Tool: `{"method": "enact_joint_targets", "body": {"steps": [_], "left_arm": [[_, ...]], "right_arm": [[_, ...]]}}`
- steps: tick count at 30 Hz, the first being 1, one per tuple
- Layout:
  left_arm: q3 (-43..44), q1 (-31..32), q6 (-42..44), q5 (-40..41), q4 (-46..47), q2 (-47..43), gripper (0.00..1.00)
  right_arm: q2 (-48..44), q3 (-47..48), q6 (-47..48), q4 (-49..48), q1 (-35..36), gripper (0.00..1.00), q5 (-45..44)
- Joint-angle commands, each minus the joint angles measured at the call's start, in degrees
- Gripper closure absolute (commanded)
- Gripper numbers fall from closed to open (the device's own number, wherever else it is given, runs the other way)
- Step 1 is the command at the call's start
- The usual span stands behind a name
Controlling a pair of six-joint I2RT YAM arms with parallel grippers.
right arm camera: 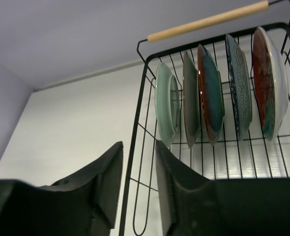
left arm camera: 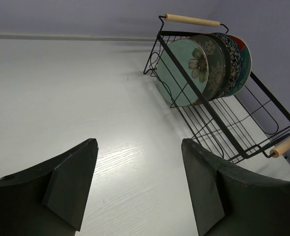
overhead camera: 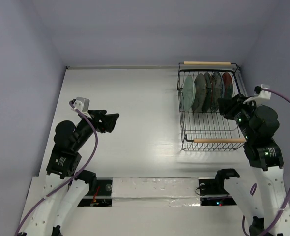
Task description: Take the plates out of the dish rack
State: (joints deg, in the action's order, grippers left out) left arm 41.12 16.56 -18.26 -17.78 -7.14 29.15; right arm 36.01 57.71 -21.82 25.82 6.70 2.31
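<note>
While five plates (right arm camera: 210,96) are sitting in the dish rack (overhead camera: 214,140), right gripper (overhead camera: 229,105) is hovering alongside, parted, empty, needing a rim grasp; left gripper (overhead camera: 110,120) is waiting, released

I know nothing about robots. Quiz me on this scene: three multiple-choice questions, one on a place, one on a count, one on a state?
1. Where in the dish rack do the plates stand? A) far end B) near end C) flat in the middle
2. How many plates? A) three B) five C) seven
3. The left hand is: A) clamped on a plate B) shut on a handle C) open, empty
Answers: 1 A, they stand by the far handle; 2 B, five rims show side by side; 3 C, bare table shows between its jaws.
</note>
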Motion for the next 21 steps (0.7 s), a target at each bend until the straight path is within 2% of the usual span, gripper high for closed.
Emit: {"method": "enact_joint_targets", "body": {"steps": [1, 5, 6, 7, 8, 11, 12, 13, 14, 21], "left_arm": [[0.7, 0.1, 1.0, 0.4, 1.2, 0.4, 0.34], [0.5, 0.1, 1.0, 0.6, 0.6, 0.0, 0.37], [0.5, 0.1, 1.0, 0.6, 0.5, -0.1, 0.43], [0.5, 0.1, 1.0, 1.0, 0.5, -0.4, 0.46], [0.4, 0.1, 0.9, 1.3, 0.5, -0.7, 0.59], [0.3, 0.1, 0.5, 3.2, -0.1, -0.9, 0.78], [0.3, 0.1, 0.5, 3.7, -0.3, -0.8, 0.92], [0.4, 0.1, 0.4, 4.7, -0.6, -0.6, 0.97], [0.5, 0.1, 0.3, 5.3, -0.9, -0.4, 1.00], [0.7, 0.1, -0.5, 9.9, -2.9, -0.1, 1.00]], "right_arm": [[1.3, 2.1, 0.6, -0.2, -0.5, 0.64, 1.4], [4.2, 2.9, 0.9, -0.4, -0.5, 0.95, 1.7], [5.5, 3.0, 0.9, -0.6, -0.5, 1.00, 1.5], [6.3, 3.1, 0.9, -0.7, -0.5, 1.00, 1.3], [7.3, 3.2, 0.9, -0.9, -0.5, 1.00, 1.2], [11.3, 3.6, 0.8, -0.9, -0.5, 1.00, 0.8], [12.2, 3.5, 0.6, -1.6, 0.1, 1.00, 0.0], [13.2, 3.5, 0.6, -2.0, 0.1, 1.00, -0.7], [15.4, 3.5, 0.6, -2.2, 0.9, 1.00, -1.4], [23.1, 5.3, 0.3, -3.1, 8.1, 0.99, -12.0]]}}
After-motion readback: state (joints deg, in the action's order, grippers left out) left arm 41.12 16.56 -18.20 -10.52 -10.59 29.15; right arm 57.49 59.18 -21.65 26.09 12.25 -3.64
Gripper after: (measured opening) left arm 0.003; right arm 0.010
